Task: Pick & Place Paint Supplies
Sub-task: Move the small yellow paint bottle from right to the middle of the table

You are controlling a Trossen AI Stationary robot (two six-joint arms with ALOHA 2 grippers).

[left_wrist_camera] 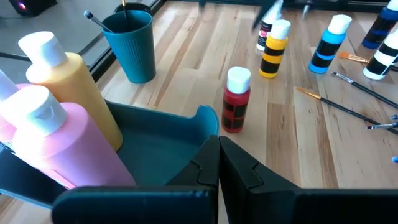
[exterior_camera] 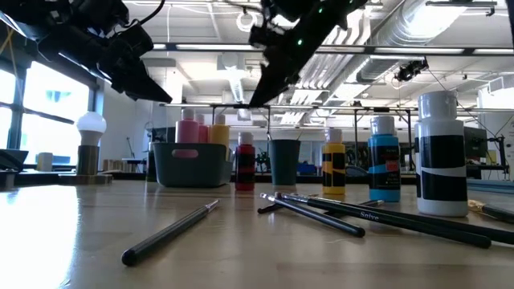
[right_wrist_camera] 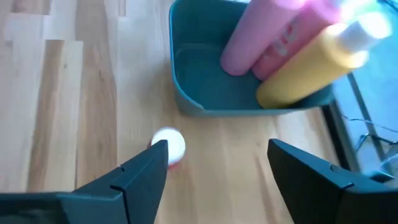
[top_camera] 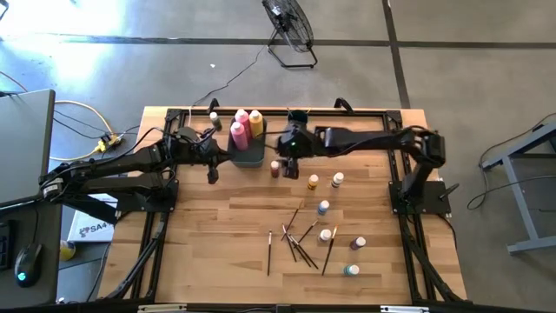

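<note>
The right tool [right_wrist_camera: 214,171] hangs above the surface [top_camera: 217,252] near its far edge, its fingers spread wide with nothing between them; below it stands the red bottle [right_wrist_camera: 169,148], upright on the wood just beside the bin [right_wrist_camera: 205,93]; the bottle is free of both fingers. The bin sits at the far edge and holds two pink bottles [top_camera: 239,130] and a yellow one [top_camera: 255,123], standing close together. A teal cup [left_wrist_camera: 132,46] with a brush in it stands near the far edge, beside the bin. The left tool [left_wrist_camera: 217,180] is closed on nothing, hovering at the bin's near-left side. Small white-capped bottles stand scattered over the middle and right of the surface: a yellow [top_camera: 313,182], a white [top_camera: 337,180], a blue [top_camera: 323,207], with others nearer the front edge; brushes [top_camera: 300,239] lie loose among them, crossing one another. A small dark bottle with a white cap [exterior_camera: 91,125] stands near the far left corner.
</note>
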